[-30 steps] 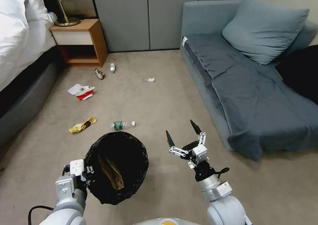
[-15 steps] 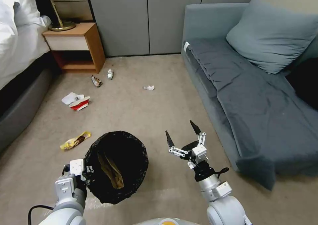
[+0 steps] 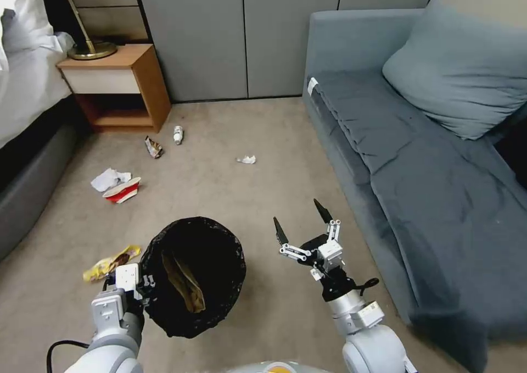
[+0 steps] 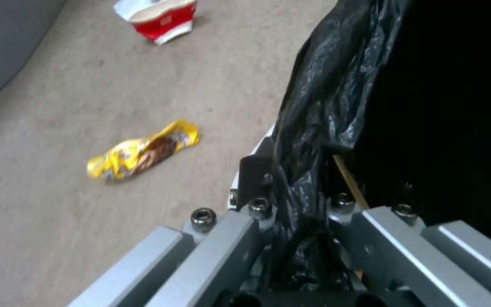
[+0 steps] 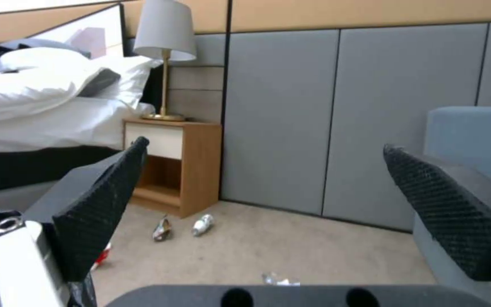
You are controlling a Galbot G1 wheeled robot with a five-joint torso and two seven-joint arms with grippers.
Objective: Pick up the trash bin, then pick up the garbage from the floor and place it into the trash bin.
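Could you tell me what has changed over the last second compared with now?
The robot has driven forward: the floor litter has slid toward the camera, and the green-labelled bottle has dropped behind the trash bin. The left hand still grips the bin's rim; the right hand stays open, empty.

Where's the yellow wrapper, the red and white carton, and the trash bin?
yellow wrapper (image 4: 143,150), left wrist view, middle of the crinkled pack.
red and white carton (image 3: 121,190), head view, its red side.
trash bin (image 3: 219,241), head view, black bag over the rim.

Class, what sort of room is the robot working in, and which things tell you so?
Probably a hotel-style bedroom: a bed with white linen, a nightstand holding a lamp, and a grey sofa.
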